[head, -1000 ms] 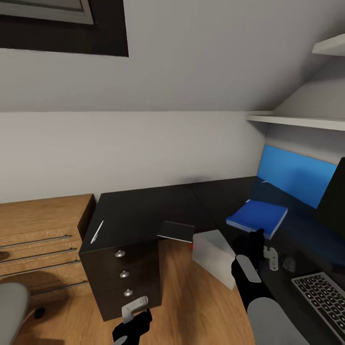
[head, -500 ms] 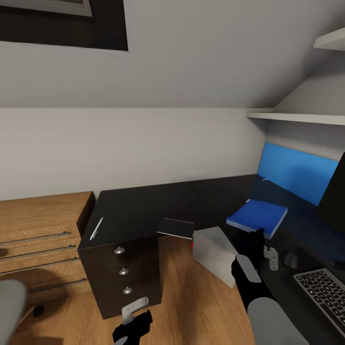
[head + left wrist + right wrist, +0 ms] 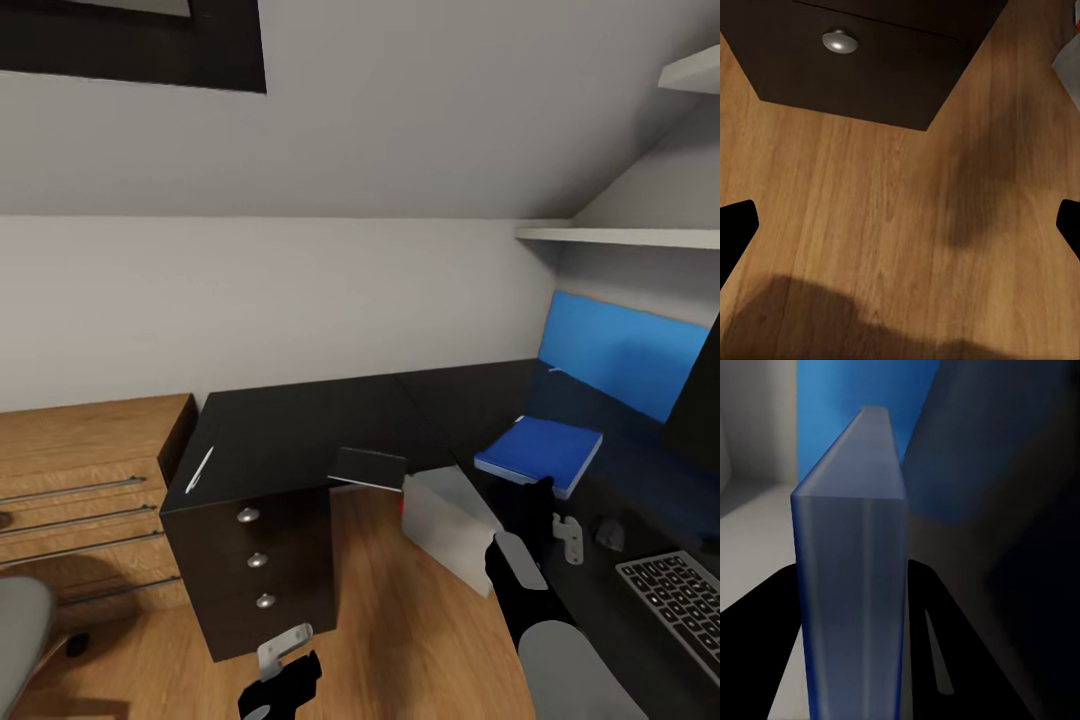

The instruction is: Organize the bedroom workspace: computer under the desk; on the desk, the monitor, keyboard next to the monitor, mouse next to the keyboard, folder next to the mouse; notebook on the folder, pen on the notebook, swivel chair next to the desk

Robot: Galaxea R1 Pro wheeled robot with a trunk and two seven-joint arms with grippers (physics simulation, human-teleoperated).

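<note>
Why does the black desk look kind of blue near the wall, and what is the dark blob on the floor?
In the head view, the glossy desk mirrors the blue wall panel. In the left wrist view, the blob is a soft shadow on the wooden floor.

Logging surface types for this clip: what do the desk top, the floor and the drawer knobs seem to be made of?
The desk top looks like glossy black laminate or lacquer; it mirrors the blue panel. The floor looks like warm brown wood planks, with visible grain and board seams. The drawer knobs look like brushed metal, silver with a soft highlight.
</note>
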